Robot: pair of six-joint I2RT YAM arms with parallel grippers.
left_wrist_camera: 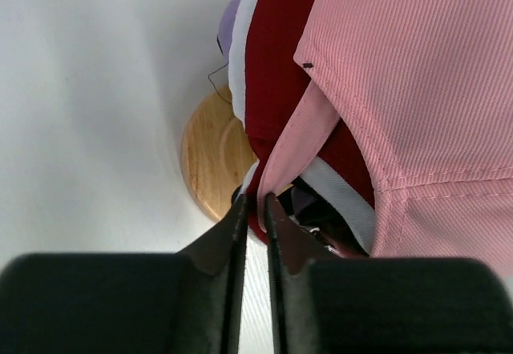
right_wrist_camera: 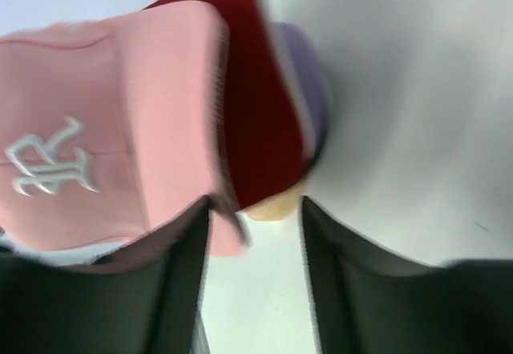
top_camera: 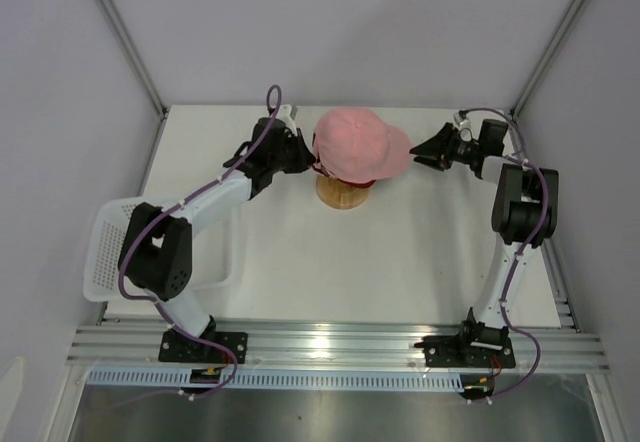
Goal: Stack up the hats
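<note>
From the overhead camera I see the pink cap sitting on top of the stack on the wooden stand, toward the far middle of the white table. Its brim points toward my right arm. The left gripper is at the back edge of the stack. The right gripper is just beside the brim tip. A white mesh basket hangs over the table's left edge, near the left arm's elbow.

On the left wrist camera the fingers stand very narrow, with only a thin slit between them. The lower back edge of the pink cap comes down right to their tips. I cannot tell whether they pinch the fabric or only touch it. Under the pink layer I see the red cap, a white cap's edge and a bit of the lavender cap, all nested over the stand's round base.

On the right wrist camera, which is blurred, the jaws stand moderately wide and hold nothing, with bare table showing between them. The pink brim's edge lies just inside one finger. The red and lavender brims fan out beneath it. A white embroidered logo shows on the pink crown.
</note>
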